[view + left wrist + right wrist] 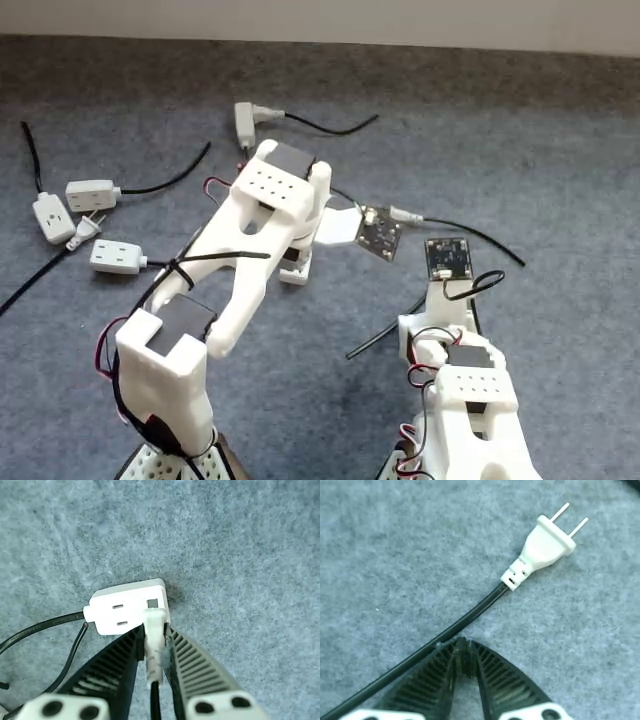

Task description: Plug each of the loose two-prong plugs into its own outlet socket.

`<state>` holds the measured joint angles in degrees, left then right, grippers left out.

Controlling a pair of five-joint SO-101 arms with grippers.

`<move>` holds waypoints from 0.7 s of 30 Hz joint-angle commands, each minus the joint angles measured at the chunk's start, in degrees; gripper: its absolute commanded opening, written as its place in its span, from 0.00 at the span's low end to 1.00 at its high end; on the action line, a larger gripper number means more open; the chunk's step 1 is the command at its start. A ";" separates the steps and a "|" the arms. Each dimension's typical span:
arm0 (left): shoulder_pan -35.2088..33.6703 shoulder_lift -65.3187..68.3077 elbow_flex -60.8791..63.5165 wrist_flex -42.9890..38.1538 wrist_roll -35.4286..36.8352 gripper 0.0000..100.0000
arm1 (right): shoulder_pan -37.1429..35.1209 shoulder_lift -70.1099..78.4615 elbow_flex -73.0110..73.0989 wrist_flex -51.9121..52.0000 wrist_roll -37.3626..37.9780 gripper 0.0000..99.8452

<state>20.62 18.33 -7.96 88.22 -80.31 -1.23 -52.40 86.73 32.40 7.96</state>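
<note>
Left gripper [154, 630] is clamped on a white plug [155, 647] right at the outlet socket [125, 611], prongs maybe partly in, hard to tell. Light, rigid plastic; pinch the body's flat sides. Right gripper [465, 652] is closed on nothing, well apart from that socket, beside a second plug [546, 540].

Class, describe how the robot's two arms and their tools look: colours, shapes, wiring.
The left arm and right arm are white blocky plastic shells with grids of small holes, black motors inset, and thin red, black and white wires at the joints. The left tool and right tool each have two black ribbed fingers tapering to a point, on white bases with round holes.
</note>
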 commanded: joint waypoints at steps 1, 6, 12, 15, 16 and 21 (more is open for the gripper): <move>0.31 -0.40 -0.13 0.44 -18.29 0.01 | -0.48 -0.66 -0.04 -1.01 0.88 0.01; 0.22 0.84 -0.31 0.44 -18.29 0.01 | -0.48 -0.66 -0.04 -1.01 0.88 0.01; -0.92 5.14 -0.66 0.35 -18.29 0.01 | -0.48 -0.66 -0.04 -1.01 0.88 0.01; -1.01 5.49 -0.66 0.44 -18.29 0.01 | -0.48 -0.75 -0.04 -1.01 0.88 0.01; -1.01 5.49 -0.66 0.62 -18.29 0.01 | -0.48 -0.75 -0.04 -1.01 0.88 0.01; -2.33 5.41 -2.59 0.88 -18.29 0.01 | -0.48 -0.75 -0.04 -1.01 0.88 0.01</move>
<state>19.82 23.34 -9.10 88.57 -80.31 -1.23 -52.40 86.73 32.40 7.96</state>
